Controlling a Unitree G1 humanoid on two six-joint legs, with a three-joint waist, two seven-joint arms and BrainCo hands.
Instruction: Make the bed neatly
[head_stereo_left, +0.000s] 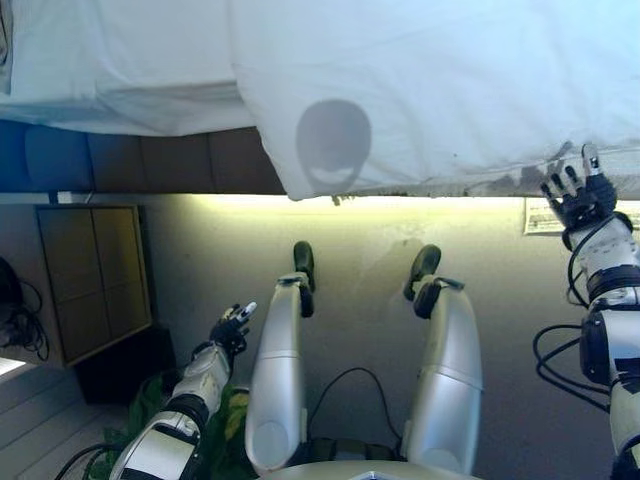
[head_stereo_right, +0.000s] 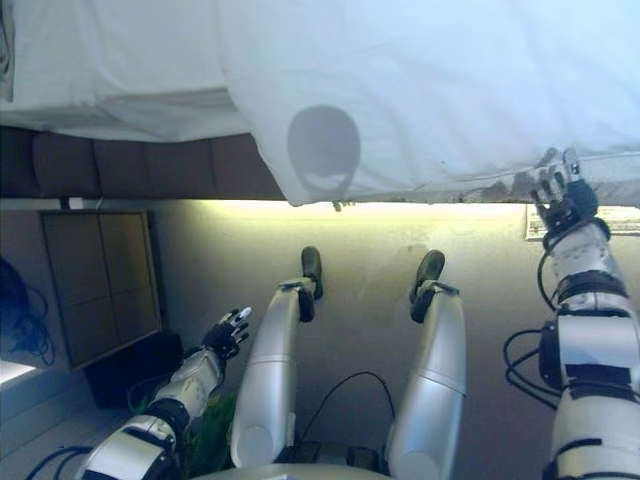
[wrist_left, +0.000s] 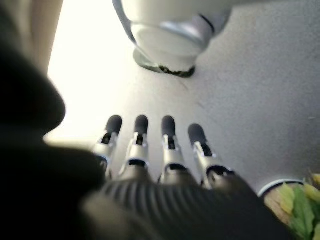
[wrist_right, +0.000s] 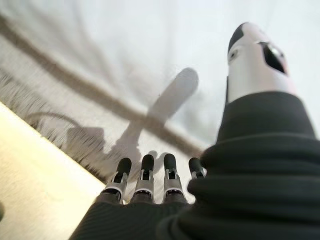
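Note:
A white duvet (head_stereo_left: 430, 90) covers the bed and hangs over its near edge, its lower corner (head_stereo_left: 295, 190) drooping over the dark bed frame (head_stereo_left: 150, 160). My right hand (head_stereo_left: 578, 195) is raised at the duvet's hanging edge on the right, fingers straight and spread, holding nothing; the right wrist view shows its fingertips (wrist_right: 145, 167) just short of the cloth's fringed hem (wrist_right: 60, 125). My left hand (head_stereo_left: 232, 325) hangs low at the left, open and empty, over the floor (wrist_left: 250, 100).
A white sheet (head_stereo_left: 120, 70) lies on the mattress at the left, under the duvet. A low wooden cabinet (head_stereo_left: 95, 280) stands at the left on the floor. A green plant (wrist_left: 295, 205) sits below my left arm. A paper (head_stereo_left: 545, 215) lies by the bed at the right.

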